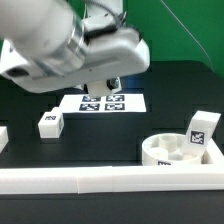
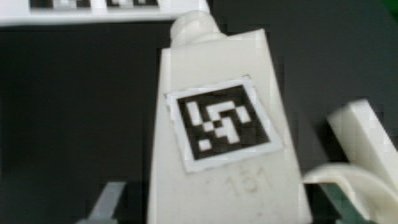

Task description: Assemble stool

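Hand near the marker board, fingers flanking a leg — clamped on it; seat stands against the rail at the exterior view's right — the leg probably needs squaring over a free socket before pressing home.

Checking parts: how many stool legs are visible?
2 surely, exterior view: a lone leg on the table at its left, a second leg at the seat at its right. The wrist view's close-up leg may be third.

exterior view overlooks table; wrist view nears leg.
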Motion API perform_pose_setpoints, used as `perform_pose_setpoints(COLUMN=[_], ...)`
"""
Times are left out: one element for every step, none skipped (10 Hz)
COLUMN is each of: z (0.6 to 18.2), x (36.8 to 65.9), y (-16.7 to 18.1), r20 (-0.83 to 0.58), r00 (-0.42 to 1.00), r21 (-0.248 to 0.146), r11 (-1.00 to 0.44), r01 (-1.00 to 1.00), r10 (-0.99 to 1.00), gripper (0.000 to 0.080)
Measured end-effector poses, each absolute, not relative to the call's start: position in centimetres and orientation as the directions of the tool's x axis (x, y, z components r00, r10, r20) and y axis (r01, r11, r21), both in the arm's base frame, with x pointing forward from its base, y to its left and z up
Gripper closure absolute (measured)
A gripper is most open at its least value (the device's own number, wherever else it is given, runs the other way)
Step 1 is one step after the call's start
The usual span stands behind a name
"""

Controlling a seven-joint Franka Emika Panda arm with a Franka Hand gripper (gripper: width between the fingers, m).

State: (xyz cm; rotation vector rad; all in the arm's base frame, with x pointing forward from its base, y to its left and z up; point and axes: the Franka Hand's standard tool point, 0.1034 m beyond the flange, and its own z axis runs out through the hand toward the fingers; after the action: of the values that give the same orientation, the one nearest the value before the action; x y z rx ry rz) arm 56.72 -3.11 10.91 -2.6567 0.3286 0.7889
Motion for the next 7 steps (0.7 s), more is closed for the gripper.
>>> perform_pose_setpoints(z=[10.8,10.8,11.0,11.3,12.1,12.4,12.1], x=[56.5,57.1,57.3,58.7,60.1,60.6,61.6], y=[-3.3,-3.5,-3.3,-2.6,-1.3,0.0,-0.1], r20=[-0.527,-0.462,-0.423,-0.340,-0.246,-0.207,-0.098], r00=[0.838,0.870,0.886,0.919,0.955,0.975,0.988], r21=[-0.258,-0.251,-0.247,-0.233,-0.203,-0.138,-0.151], r11=[-0.912,-0.915,-0.917,-0.929,-0.955,-0.985,-0.979], r01=[-0.320,-0.317,-0.313,-0.287,-0.215,-0.106,-0.133], r10=[-0.145,-0.174,-0.189,-0.199,-0.163,-0.076,-0.120], gripper=[0.0475,0.0475,0.0475,0.0475,0.0475,0.0475,0.0475])
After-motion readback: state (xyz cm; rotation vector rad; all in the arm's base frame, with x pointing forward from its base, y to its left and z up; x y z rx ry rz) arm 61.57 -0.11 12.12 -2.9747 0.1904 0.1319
